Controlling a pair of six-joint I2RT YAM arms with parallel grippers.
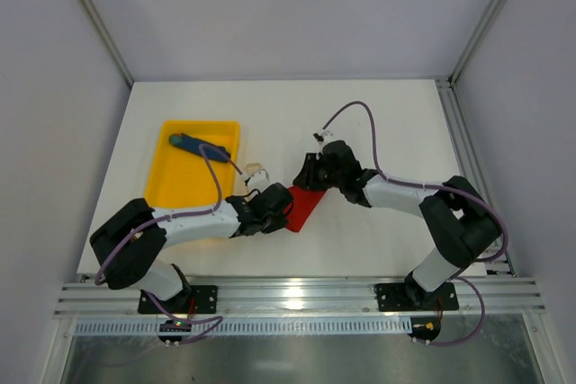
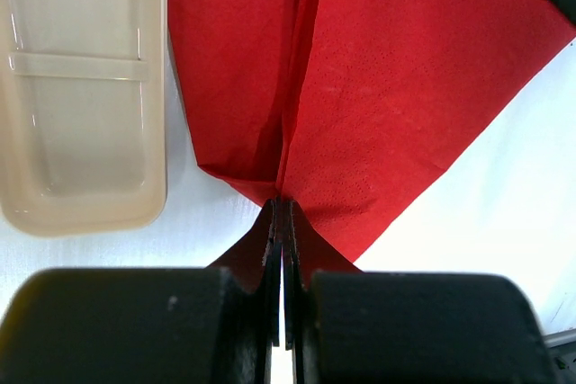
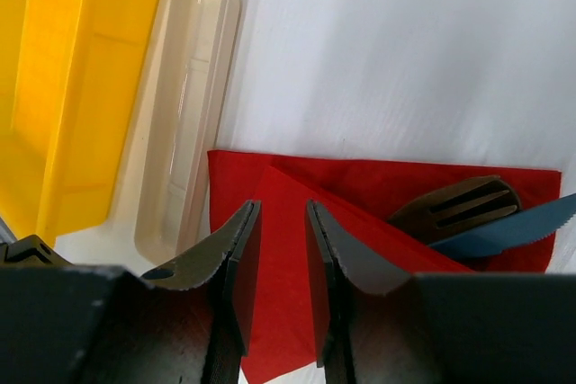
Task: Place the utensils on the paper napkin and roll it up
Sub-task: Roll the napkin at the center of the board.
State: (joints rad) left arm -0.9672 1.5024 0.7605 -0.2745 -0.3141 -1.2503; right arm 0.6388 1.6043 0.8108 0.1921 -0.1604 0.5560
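Note:
The red paper napkin point(image 1: 306, 209) lies folded at mid-table between both arms. My left gripper point(image 2: 282, 202) is shut on a pinched fold at the napkin's point(image 2: 396, 114) near corner. In the right wrist view, my right gripper point(image 3: 281, 209) stands open by a narrow gap just above a folded-over flap of the napkin point(image 3: 360, 182), gripping nothing. The utensils poke out from under that flap at the right: a brown fork head point(image 3: 459, 207) with a blue serrated knife blade point(image 3: 508, 229) beside it. From above, the right gripper point(image 1: 304, 177) sits at the napkin's far end and the left gripper point(image 1: 277, 209) at its left edge.
A yellow tray point(image 1: 171, 188) at the left holds a blue stick-shaped object point(image 1: 200, 145). A beige oblong case point(image 3: 180, 114) point(image 2: 81, 87) lies between tray and napkin, close to the left gripper. The table's white walls and metal frame posts stand around.

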